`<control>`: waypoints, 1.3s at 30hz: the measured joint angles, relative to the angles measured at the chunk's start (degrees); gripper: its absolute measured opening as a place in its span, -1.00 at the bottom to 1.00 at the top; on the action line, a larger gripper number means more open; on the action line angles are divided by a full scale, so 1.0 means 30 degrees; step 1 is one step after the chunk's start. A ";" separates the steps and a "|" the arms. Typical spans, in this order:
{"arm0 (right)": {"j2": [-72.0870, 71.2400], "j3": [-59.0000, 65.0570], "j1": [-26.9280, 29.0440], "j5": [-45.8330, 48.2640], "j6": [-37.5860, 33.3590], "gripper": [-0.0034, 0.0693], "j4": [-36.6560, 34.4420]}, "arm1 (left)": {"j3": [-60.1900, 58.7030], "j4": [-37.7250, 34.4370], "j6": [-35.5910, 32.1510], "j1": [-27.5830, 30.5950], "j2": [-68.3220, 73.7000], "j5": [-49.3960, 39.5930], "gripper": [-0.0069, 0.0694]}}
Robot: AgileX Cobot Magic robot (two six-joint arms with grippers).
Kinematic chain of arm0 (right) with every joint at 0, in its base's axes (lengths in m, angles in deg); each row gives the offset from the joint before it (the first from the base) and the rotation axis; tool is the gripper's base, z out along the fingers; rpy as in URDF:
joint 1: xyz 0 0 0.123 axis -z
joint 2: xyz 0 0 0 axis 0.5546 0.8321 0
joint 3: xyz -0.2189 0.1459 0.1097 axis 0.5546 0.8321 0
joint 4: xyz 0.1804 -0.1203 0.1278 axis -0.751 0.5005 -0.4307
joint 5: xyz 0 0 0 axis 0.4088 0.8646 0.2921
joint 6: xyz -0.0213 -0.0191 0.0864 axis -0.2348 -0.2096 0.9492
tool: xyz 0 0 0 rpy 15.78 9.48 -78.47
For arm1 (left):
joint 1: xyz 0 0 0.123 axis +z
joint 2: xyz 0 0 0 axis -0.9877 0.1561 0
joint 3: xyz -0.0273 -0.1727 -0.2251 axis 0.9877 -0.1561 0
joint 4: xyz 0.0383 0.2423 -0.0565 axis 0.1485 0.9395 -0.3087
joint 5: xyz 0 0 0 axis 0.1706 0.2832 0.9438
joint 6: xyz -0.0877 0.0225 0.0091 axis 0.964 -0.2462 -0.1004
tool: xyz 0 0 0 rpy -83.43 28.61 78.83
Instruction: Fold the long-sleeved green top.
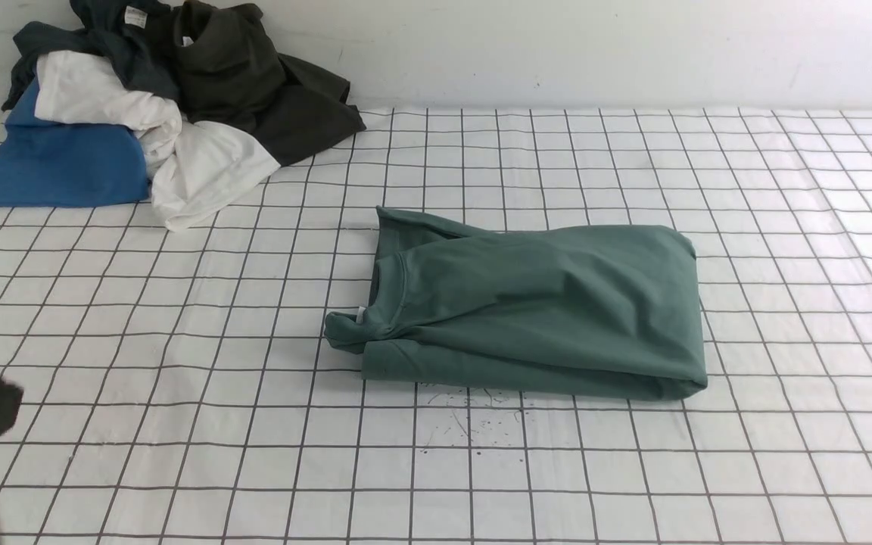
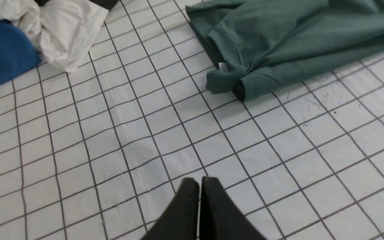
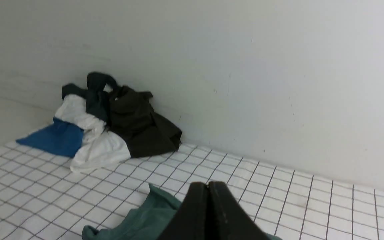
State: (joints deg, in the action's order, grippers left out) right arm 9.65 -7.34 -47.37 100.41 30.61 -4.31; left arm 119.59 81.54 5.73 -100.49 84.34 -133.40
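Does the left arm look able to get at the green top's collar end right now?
Probably yes: only bare gridded cloth lies between the left gripper, jaws shut, and the green top; the pile of clothes sits off to the side.

Colours on my screens: sage green on a white grid, with a mixed heap in the far left corner.

I see the green long-sleeved top (image 1: 534, 310) in one flat, muted sage, with a tiny white tag (image 2: 223, 66) at its neck. The table cover (image 1: 179, 424) is white, ruled in thin dark lines into squares, with a few dark specks just in front of the top. In the heap I make out a bright blue garment (image 1: 57, 163), a white one (image 1: 179, 163), a dark teal one (image 1: 114, 45) and an olive-black one (image 1: 254, 83). The wall (image 3: 262, 66) is plain off-white. Both my grippers' fingers (image 2: 192, 213) show matt black.
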 joint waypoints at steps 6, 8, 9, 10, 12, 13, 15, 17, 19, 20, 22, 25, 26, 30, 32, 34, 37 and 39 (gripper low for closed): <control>-0.3459 0.2400 0.0000 -0.0388 0.0052 -0.94 -0.0087 | -0.2953 0.2294 0.2961 0.0000 -0.5264 0.0009 -0.84; -0.3953 0.2654 0.0000 -0.0547 0.0052 -0.94 -0.0101 | -0.3497 0.3418 0.3414 0.0000 -0.7043 -0.0271 -0.84; -0.3974 0.2700 0.0000 -0.0608 0.0052 -0.94 -0.0101 | -0.3582 0.3663 0.3414 0.0000 -0.7571 -0.0342 -0.84; -0.3974 0.2721 0.0000 -0.0618 0.0052 -0.94 -0.0101 | -0.3667 0.3841 0.3414 0.0000 -0.7840 -0.0364 -0.84; -0.3974 0.2721 0.0000 -0.0593 0.0052 -0.94 -0.0195 | -0.3739 0.4053 0.3414 0.0000 -0.8333 -0.0402 -0.84; -0.3974 0.2721 0.0000 -0.0511 0.0052 -0.94 -0.0365 | -0.3820 0.4095 0.3414 0.0000 -0.8416 -0.0423 -0.84; -0.3974 0.2721 0.0000 -0.0289 0.0052 -0.94 -0.0562 | -0.3933 0.4117 0.3414 0.0000 -0.8462 -0.0557 -0.84; -0.3974 0.2721 0.0000 -0.0108 0.0052 -0.94 -0.0599 | -0.3969 0.4134 0.3414 0.0000 -0.8462 -0.0556 -0.84; -0.3974 0.2721 0.0000 0.0043 0.0052 -0.94 -0.0606 | -0.3984 0.4134 0.3414 0.0000 -0.8462 -0.0607 -0.84; -0.3974 0.2735 0.0000 0.0184 0.0052 -0.94 -0.0622 | -0.3984 0.4156 0.3414 0.0000 -0.8462 -0.0618 -0.84; -0.3974 0.2735 0.0000 0.0323 0.0052 -0.94 -0.0642 | -0.3984 0.4156 0.3414 0.0000 -0.8462 -0.0618 -0.84; -0.3974 0.2735 0.0017 0.0409 0.0052 -0.94 -0.0666 | -0.3984 0.4156 0.3414 0.0000 -0.8462 -0.0618 -0.84; -0.3974 0.2735 0.0017 0.0409 0.0052 -0.94 -0.0666 | -0.3984 0.4156 0.3414 0.0000 -0.8462 -0.0618 -0.84; -0.3974 0.2735 0.0017 0.0450 0.0052 -0.94 -0.0684 | -0.3984 0.4156 0.3414 0.0000 -0.8462 -0.0618 -0.84; -0.3974 0.2735 0.0017 0.0450 0.0052 -0.94 -0.0705 | -0.3984 0.4156 0.3414 0.0000 -0.8462 -0.0618 -0.84; -0.3974 0.2757 0.0017 0.0450 0.0052 -0.94 -0.0726 | -0.3984 0.4156 0.3414 0.0000 -0.8462 -0.0621 -0.84; -0.4166 0.3272 0.0017 0.0034 0.0052 -0.94 -0.0704 | -0.3984 0.4156 0.3414 0.0000 -0.8462 -0.0670 -0.84; -0.4530 0.3967 0.0017 -0.0651 0.0052 -0.94 -0.0479 | -0.3984 0.4156 0.3414 0.0000 -0.8462 -0.0675 -0.84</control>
State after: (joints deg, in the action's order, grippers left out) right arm -3.94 4.56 -47.32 98.45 30.77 -5.75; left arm 107.63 94.01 15.97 -100.49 58.96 -135.42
